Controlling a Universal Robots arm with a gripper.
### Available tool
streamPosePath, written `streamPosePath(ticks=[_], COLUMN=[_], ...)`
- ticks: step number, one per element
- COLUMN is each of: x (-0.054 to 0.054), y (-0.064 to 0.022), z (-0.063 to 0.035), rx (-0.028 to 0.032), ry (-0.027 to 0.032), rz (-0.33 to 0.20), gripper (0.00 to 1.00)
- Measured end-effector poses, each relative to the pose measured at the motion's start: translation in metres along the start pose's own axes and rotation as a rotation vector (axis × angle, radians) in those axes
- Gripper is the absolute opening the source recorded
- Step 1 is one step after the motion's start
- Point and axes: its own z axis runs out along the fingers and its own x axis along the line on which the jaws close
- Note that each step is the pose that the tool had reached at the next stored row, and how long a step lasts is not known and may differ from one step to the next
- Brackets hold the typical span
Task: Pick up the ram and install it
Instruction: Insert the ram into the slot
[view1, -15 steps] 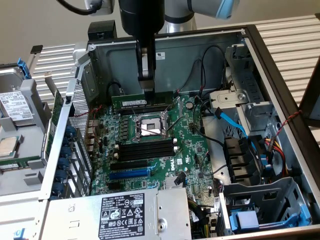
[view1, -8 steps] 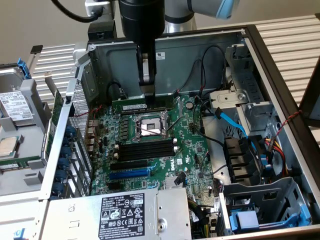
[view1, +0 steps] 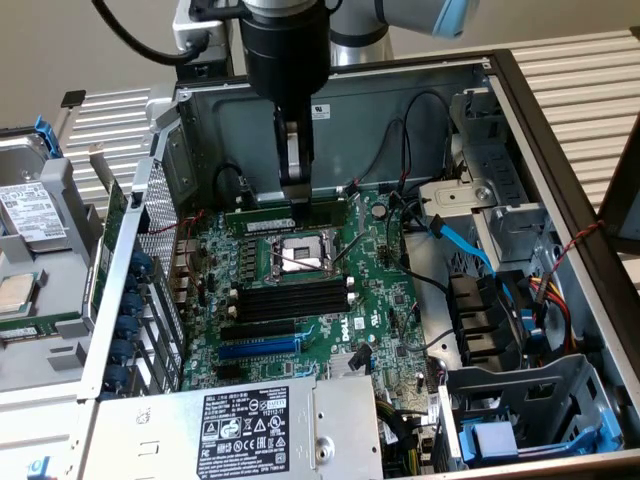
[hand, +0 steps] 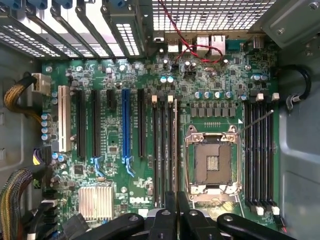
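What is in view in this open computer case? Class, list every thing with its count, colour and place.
case: one, grey, open.
motherboard: one, green, on the case floor.
CPU socket: one, silver, middle of the motherboard.
ram: one, dark green, held beyond the CPU socket in the exterior view.
black slots: several, white end clips, near side of the socket.
blue slot: one, nearer still.
power supply: one, silver, black label, exterior view's bottom.
hard drive: one, silver, outside the case, exterior view's left.
blue cable: one, exterior view's right of the motherboard.
gripper: one, black, fingers shut on the ram.
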Motion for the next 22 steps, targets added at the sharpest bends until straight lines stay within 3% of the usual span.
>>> streamPosePath(ticks=[7, 13, 22], x=[0.001, 0.004, 0.005], y=[-0.0001, -0.0001, -0.0002], z=[0.0089, 0.0126, 0.0217], rx=[-0.0001, -0.0019, -0.0146], ry=[0.001, 0.0079, 0.014], rz=[-0.005, -0.005, -0.004], gripper=[0.13, 0.13, 0.13])
